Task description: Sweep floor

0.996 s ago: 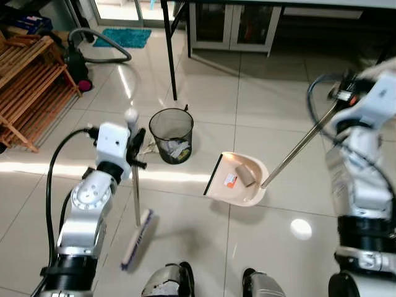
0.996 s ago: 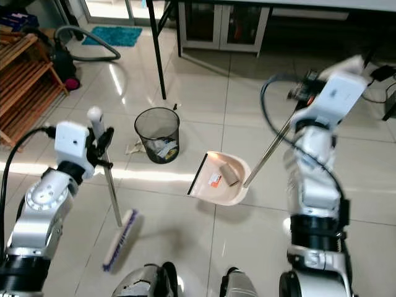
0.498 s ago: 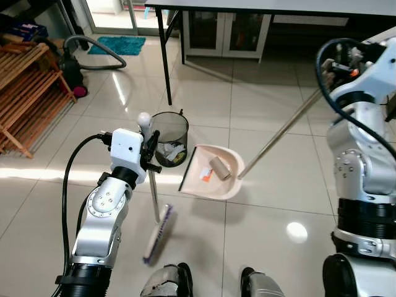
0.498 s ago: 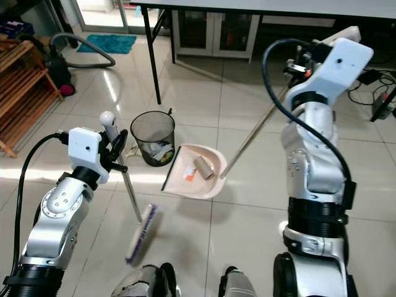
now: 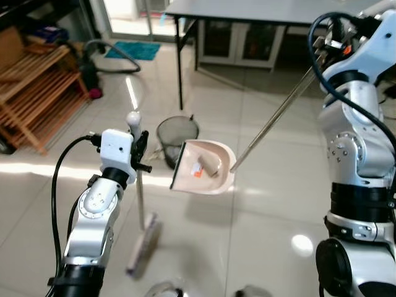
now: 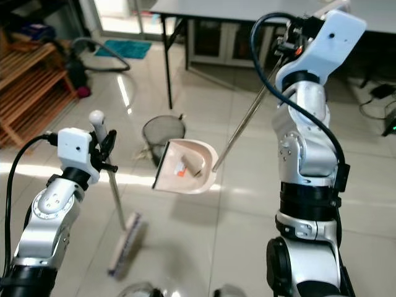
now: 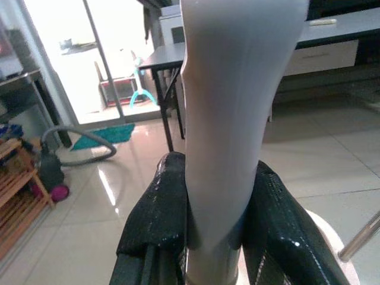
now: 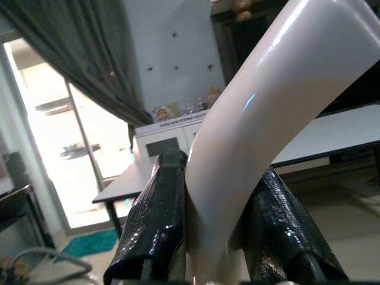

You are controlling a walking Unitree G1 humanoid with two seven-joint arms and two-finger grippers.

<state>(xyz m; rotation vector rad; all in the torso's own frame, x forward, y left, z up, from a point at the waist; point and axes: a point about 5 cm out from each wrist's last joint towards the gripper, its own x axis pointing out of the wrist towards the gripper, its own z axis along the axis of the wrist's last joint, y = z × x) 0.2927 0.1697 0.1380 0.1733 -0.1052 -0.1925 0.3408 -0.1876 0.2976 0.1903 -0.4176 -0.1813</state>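
Item one: cream plastic dustpan (image 5: 204,168) on a long silver metal handle (image 5: 275,117), centre of the head view, lifted off the floor and tipped, its open mouth just beside the bin's rim. Contents: a brownish cylinder of debris (image 5: 212,164) and a pale scrap with an orange mark (image 5: 197,171), both lying near the middle of the pan.

Item two: black wire-mesh wastebasket (image 5: 176,137), standing on the tiled floor (image 5: 266,210) just behind the dustpan at centre frame. Contents: crumpled pale litter, part hidden by the pan.

Item three: broom with a thin grey shaft and white knob top (image 5: 132,117), centre left; its brush head (image 5: 143,242) rests on the floor at lower left, blurred.

Left gripper (image 7: 217,225): black fingers (image 7: 155,217) clamped on either side of the broom's white grip. Right gripper (image 8: 215,219), upper right of the head view: fingers (image 8: 159,219) closed around the dustpan handle's white curved end.

Surroundings: dark desk (image 5: 247,9) at top centre; wooden slatted rack (image 5: 37,93) at upper left; vacuum cleaner with grey hose (image 5: 102,55) and a teal mat (image 5: 131,50) beyond.
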